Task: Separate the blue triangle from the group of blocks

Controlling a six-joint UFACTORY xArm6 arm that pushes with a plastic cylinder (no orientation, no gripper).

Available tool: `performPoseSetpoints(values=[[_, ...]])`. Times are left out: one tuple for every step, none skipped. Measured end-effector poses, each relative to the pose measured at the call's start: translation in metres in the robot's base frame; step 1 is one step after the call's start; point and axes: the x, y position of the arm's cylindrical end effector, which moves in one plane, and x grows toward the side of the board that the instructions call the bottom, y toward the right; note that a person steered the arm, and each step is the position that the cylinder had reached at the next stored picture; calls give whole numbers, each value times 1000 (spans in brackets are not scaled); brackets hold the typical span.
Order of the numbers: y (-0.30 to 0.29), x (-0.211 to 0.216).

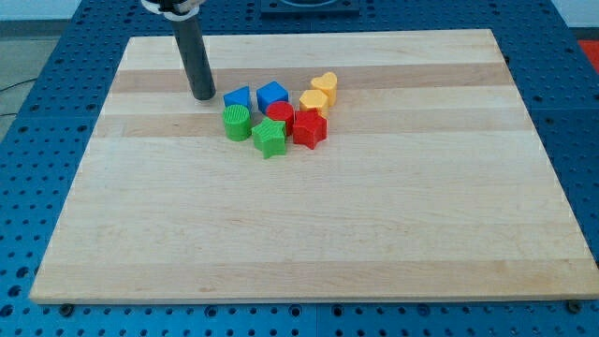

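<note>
The blue triangle (238,98) lies at the cluster's upper-left edge on the desk (309,234), touching the green cylinder (237,122) below it. My tip (203,95), a bare rod holding nothing, stands just left of the triangle.

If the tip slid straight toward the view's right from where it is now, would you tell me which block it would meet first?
Most likely the blue triangle: my tip sits just to its left, apparently not touching. The blue cube lies beyond it.

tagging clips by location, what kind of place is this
Probably a robotics lab bench: a wooden board lies on a blue perforated table, with my tip beside small coloured blocks.
</note>
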Motion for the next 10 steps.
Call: performPoseSetpoints(values=[[-14, 12], [21, 39], [13, 68], [52, 72], [74, 62], [74, 21], [45, -18], [-11, -21], [-27, -47], [-21, -46]])
